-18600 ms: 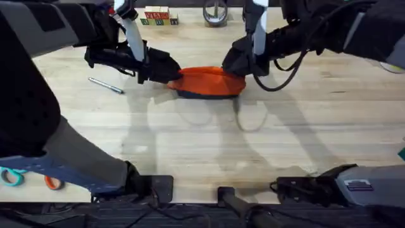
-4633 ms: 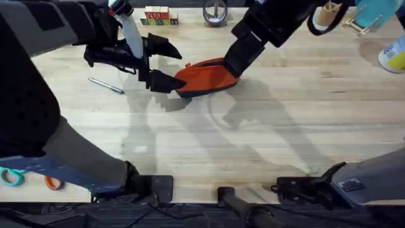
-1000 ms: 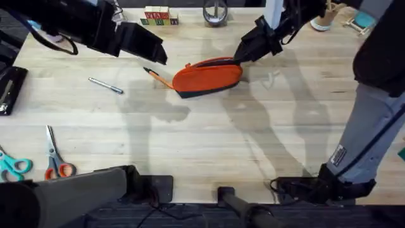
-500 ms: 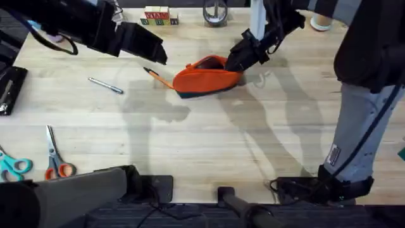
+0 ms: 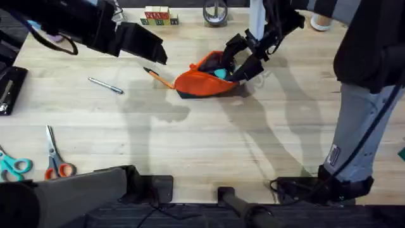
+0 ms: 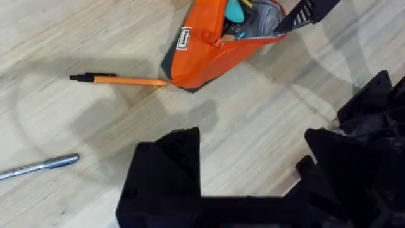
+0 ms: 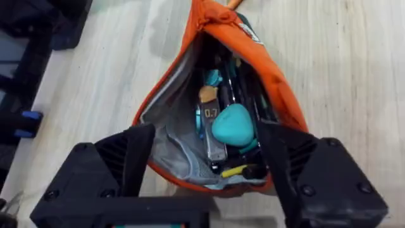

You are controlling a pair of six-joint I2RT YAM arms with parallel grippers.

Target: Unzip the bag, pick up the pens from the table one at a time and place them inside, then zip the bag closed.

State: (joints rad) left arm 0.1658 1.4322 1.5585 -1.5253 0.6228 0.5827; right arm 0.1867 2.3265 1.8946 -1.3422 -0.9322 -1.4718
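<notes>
The orange bag lies at the table's far middle with its zipper open, showing a teal item and other stationery inside. My right gripper is open, and its fingers stand on either side of the bag's gaping right end. The orange pen lies on the wood, touching the bag's left tip. The silver pen lies farther left. My left gripper hovers open and empty above the pens, left of the bag.
Two pairs of scissors lie at the near left edge. A flat black object sits at the left edge. Letter blocks and a tape roll stand at the back edge. The near half of the table is bare wood.
My right gripper came down onto the bag's right end and its fingers spread apart. The bag's mouth now gapes and its contents show. The left arm rose and moved aside; both pens stayed put.
</notes>
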